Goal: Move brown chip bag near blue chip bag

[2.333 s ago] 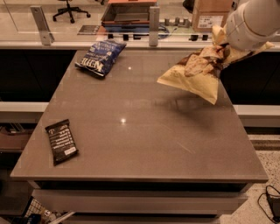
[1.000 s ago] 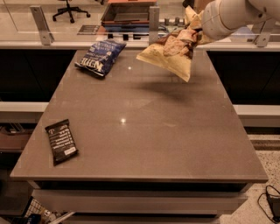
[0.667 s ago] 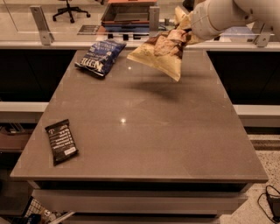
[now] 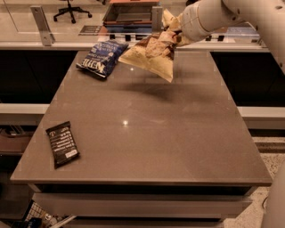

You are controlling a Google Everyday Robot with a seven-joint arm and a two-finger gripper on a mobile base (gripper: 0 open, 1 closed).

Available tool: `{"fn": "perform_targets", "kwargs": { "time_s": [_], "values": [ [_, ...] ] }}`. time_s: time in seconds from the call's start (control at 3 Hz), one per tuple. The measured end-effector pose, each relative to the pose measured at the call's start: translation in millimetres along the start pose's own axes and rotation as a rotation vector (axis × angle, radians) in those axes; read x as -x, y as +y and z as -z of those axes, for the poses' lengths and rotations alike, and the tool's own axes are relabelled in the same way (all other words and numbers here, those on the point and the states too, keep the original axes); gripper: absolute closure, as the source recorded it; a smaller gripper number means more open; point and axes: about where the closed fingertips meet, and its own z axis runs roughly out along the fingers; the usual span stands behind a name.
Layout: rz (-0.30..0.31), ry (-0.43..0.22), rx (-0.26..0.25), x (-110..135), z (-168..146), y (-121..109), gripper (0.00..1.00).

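The brown chip bag is tan-yellow and dark brown with chip pictures. It hangs tilted in the air above the far part of the table, casting a shadow below. My gripper is shut on its upper right end, a bit right of the middle of the table's far part. The blue chip bag lies flat at the far left of the table, just left of the hanging bag's lower tip and apart from it.
The brown table ends at a front edge near me. A small black bar wrapper lies near the front left corner. A glass-railed ledge runs behind the table. My white arm reaches in from the upper right.
My gripper has carried the brown chip bag leftward and farther back, from the right side of the table to close beside the blue chip bag. The blue bag and black wrapper have not moved.
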Motion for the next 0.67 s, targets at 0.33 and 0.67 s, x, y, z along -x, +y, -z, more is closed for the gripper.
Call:
{"fn": "perform_targets", "kwargs": {
  "time_s": [0.33,0.67],
  "values": [
    [0.009,-0.030,0.015,5.4,-8.8,-1.8,0.85],
    [0.012,-0.056,0.021,8.4,-14.0,-3.9,0.61]
  ]
}}
